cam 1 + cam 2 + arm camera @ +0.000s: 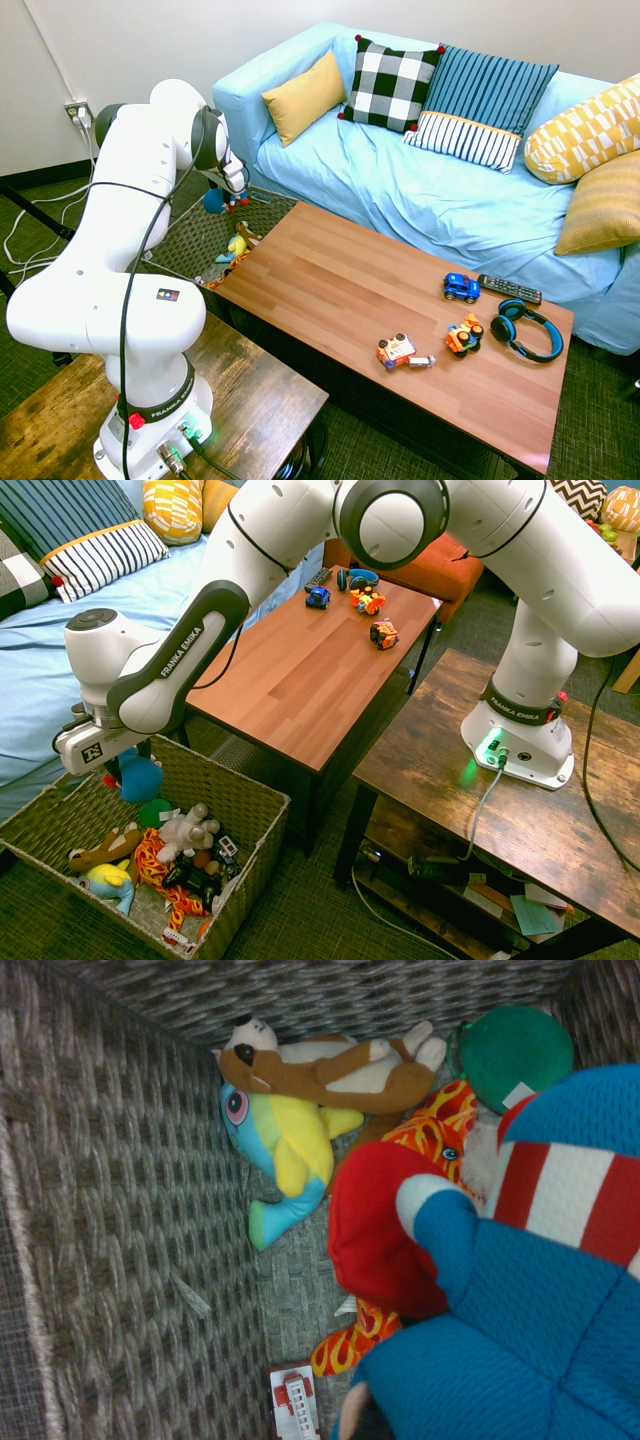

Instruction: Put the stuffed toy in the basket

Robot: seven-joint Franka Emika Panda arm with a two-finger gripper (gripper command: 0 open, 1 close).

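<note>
A long brown wooden surface (330, 270) runs beside a light-blue covered sofa (400, 180), over dark carpet (365, 425). I count six cushions on the sofa. The surface carries five things: one blue toy car (461, 288), one black remote (510, 289), one pair of black-and-blue headphones (554, 346), one orange toy vehicle (464, 337) and one orange-and-white toy (396, 350).

At the surface's end stands one grey-brown woven basket (232, 780). The hand (128, 760) is pinching the blue, red-and-white stuffed toy (140, 779) above its opening, so the toy isn't resting among the contents.

Only the second exterior view shows the orange seat (430, 572) past the surface. The wrist view alone shows the stuffed toy's red-and-white striped band clearly, with one brown-and-white plush animal (340, 1072) lying against a yellow-and-blue plush (290, 1140) below.
</note>
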